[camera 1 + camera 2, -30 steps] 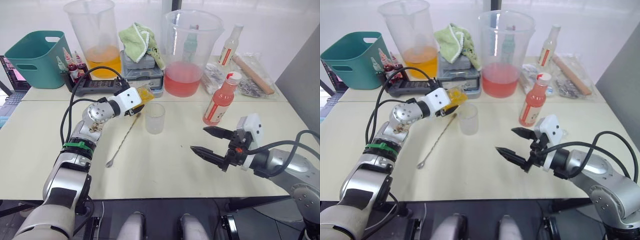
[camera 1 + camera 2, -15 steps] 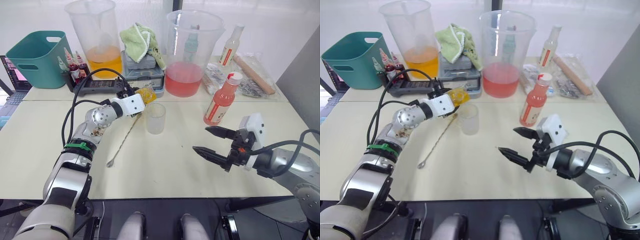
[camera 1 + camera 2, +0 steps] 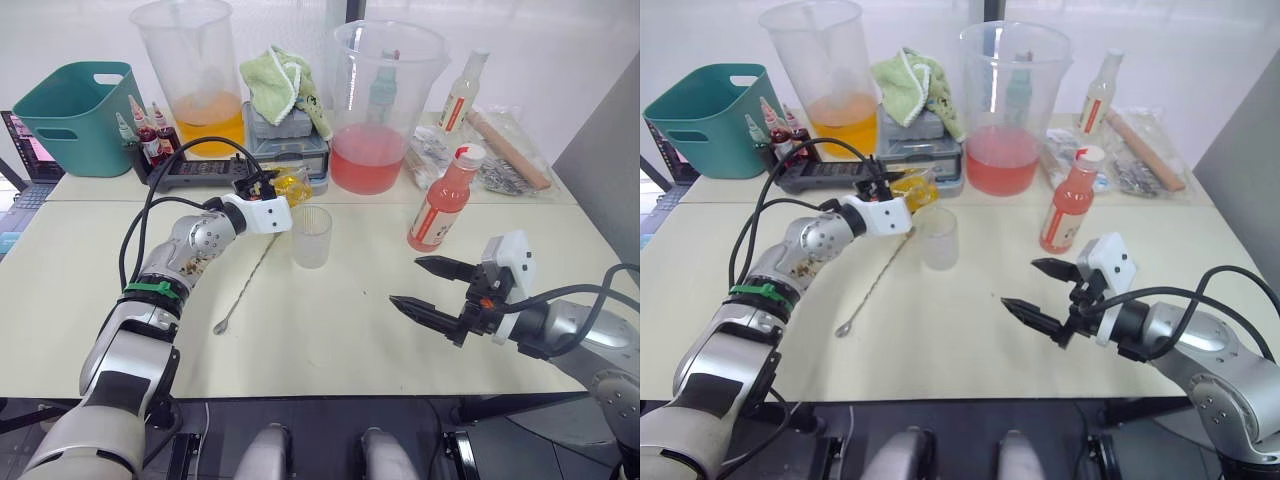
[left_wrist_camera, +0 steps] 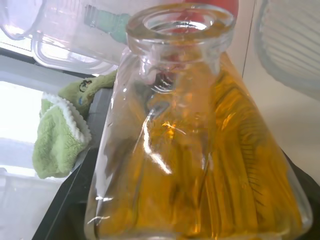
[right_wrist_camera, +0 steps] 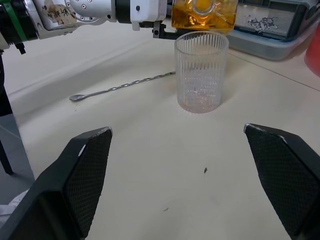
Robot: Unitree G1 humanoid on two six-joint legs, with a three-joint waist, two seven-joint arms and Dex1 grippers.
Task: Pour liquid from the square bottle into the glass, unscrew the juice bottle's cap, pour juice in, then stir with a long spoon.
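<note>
My left gripper (image 3: 277, 192) is shut on the square bottle (image 3: 290, 186), which holds yellow-orange liquid and is tipped on its side with its open mouth toward the glass (image 3: 311, 236). The bottle's neck (image 4: 180, 22) is uncapped. The glass (image 5: 201, 71) stands upright and empty just right of the bottle (image 5: 204, 14). The long spoon (image 3: 246, 280) lies flat on the table left of the glass. The juice bottle (image 3: 441, 205) stands capped, its white cap (image 3: 467, 153) on top, at the right. My right gripper (image 3: 430, 288) hovers open low over the table, below the juice bottle.
Two big beakers stand at the back, one with orange liquid (image 3: 195, 75) and one with pink liquid (image 3: 380, 95). A teal bin (image 3: 72, 115), a grey box with a green cloth (image 3: 285, 85), a pale bottle (image 3: 460, 92) and plastic bags line the back edge.
My left gripper has carried the square bottle a little right and tilted it further toward the glass. My right gripper has drifted slightly right and stays open.
</note>
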